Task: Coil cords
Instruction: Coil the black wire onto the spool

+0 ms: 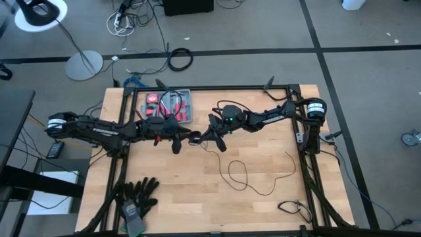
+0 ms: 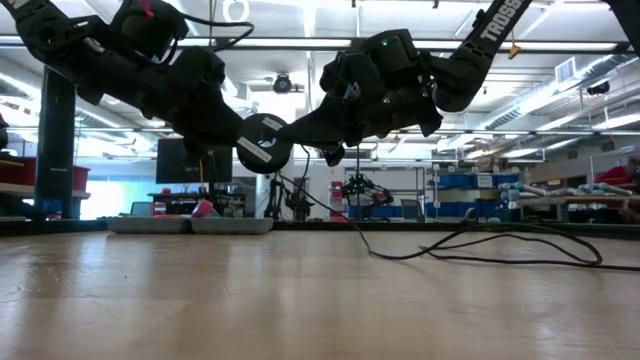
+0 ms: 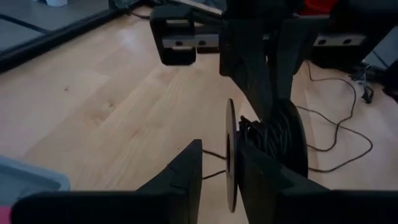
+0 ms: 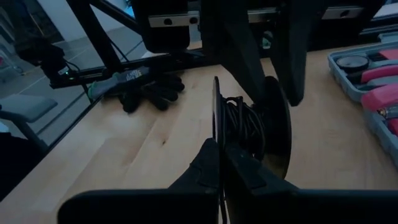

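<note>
Black cord (image 1: pixel 240 172) is winding onto the spool (image 3: pixel 264 152): left gripper (image 1: pixel 176 139) closing on it, right gripper (image 1: pixel 217 135) pinched on the flange at 3 o'clock; next, more turns.

Cords (image 1: pixel 245 172): black, thin, against the pale blond wood-grain table (image 1: pixel 197 197). Spool (image 4: pixel 249 130): black discs, black winding. Tool tray (image 1: pixel 168 106), far left: grey with red and black contents. Gloves (image 1: pixel 139 195), near left: black. Both arms black.

Dim wrist views, bright backlit low view
</note>
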